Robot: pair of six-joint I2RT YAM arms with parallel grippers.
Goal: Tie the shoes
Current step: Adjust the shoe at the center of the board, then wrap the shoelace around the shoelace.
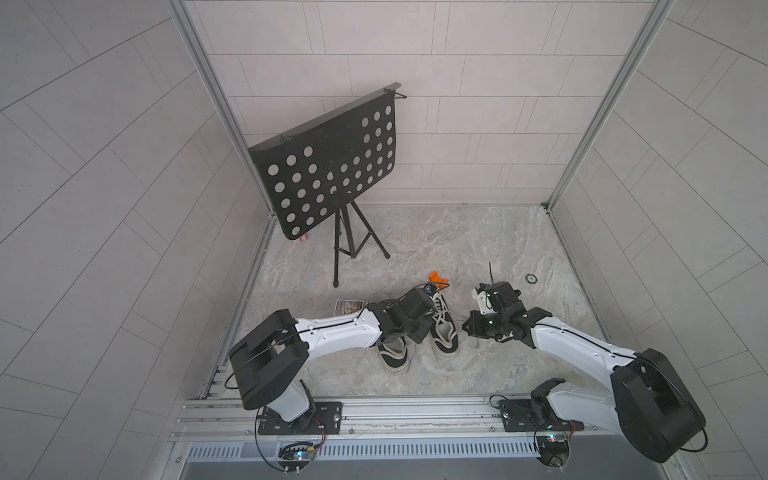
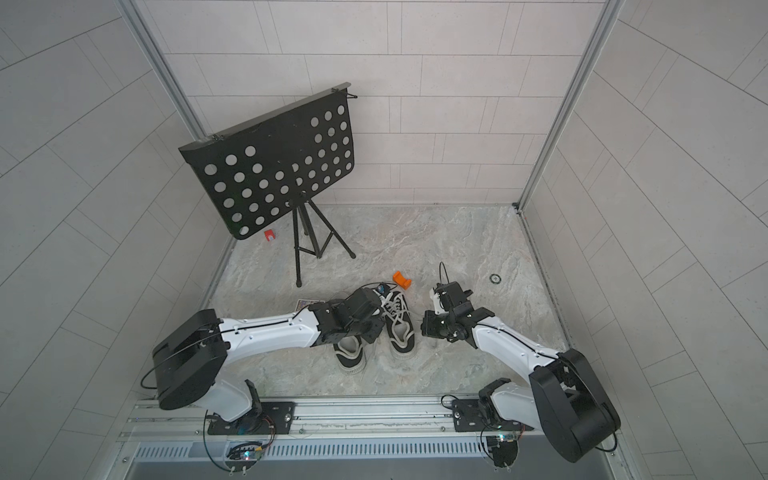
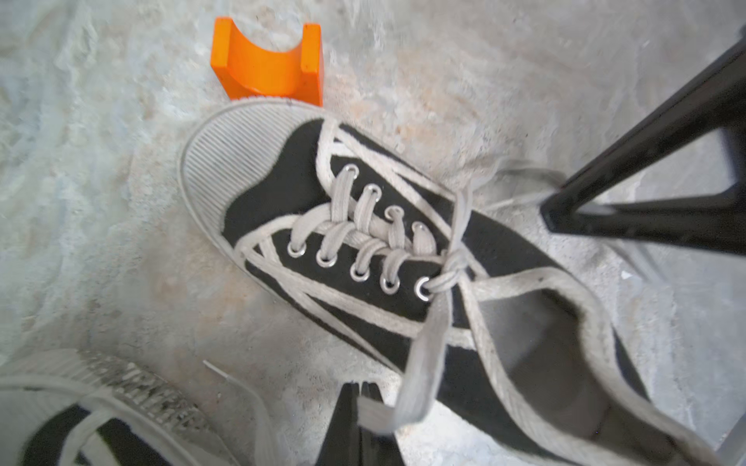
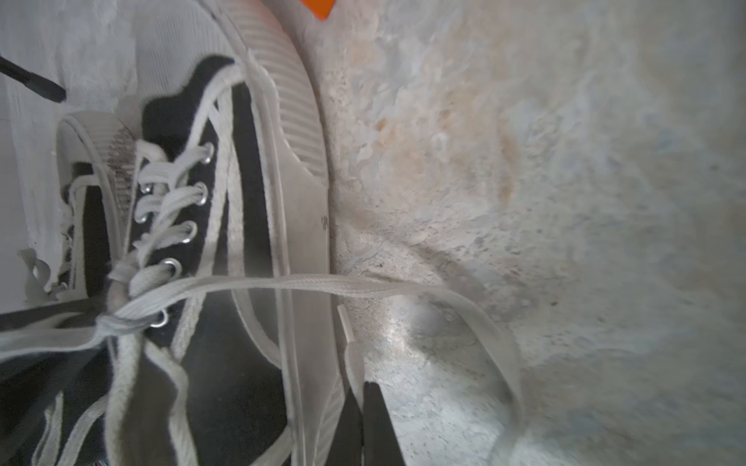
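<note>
Two black shoes with off-white soles stand side by side, the left shoe (image 1: 392, 353) partly under my left arm and the right shoe (image 1: 442, 332) beside it. The right shoe's whitish laces cross in a simple knot (image 3: 454, 264) at the top eyelets. From there one lace (image 3: 428, 355) runs to my left gripper (image 3: 360, 385), which is shut on it just off the shoe's side. The other lace (image 4: 363, 284) loops out over the floor. Its end sits in my right gripper (image 4: 360, 389), shut beside the sole.
An orange block (image 1: 438, 279) touches the right shoe's toe. A black perforated music stand (image 1: 328, 166) on a tripod stands at the back left, its legs well behind my left gripper. A card (image 1: 348, 307) lies left of the shoes, a small ring (image 1: 531, 278) to the right.
</note>
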